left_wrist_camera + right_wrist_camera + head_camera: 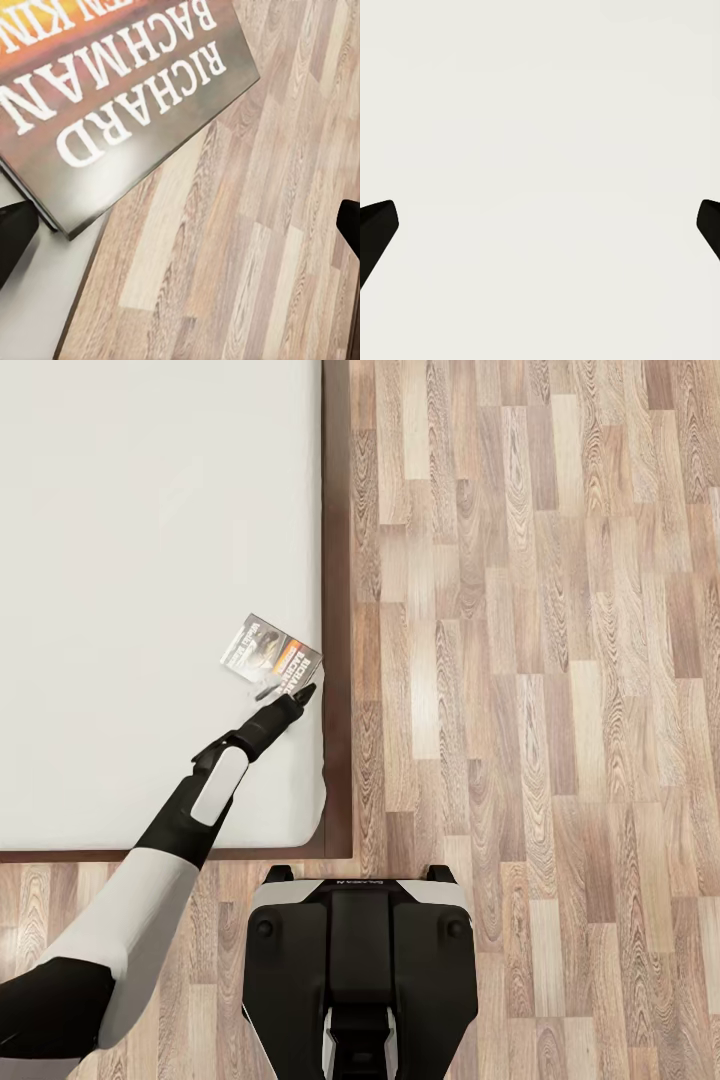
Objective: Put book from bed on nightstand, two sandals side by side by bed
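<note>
The book (270, 650) lies flat on the bed's white mattress (130, 560), close to the edge by the dark frame (338, 660), cover up with an orange band. My left gripper (300, 695) hovers just in front of the book's near corner, open with nothing between its fingers. In the left wrist view the book (112, 97) is very close, its corner reaching past the mattress edge over the floor, and the left gripper (180, 232) has its fingertips (15, 240) wide apart. My right gripper (540, 225) is open before a plain white surface. The sandals and the nightstand are out of view.
Light wood-plank floor (540, 660) runs along the bed's side and its foot. My own dark base (360, 960) stands at the bed's corner, just off the frame.
</note>
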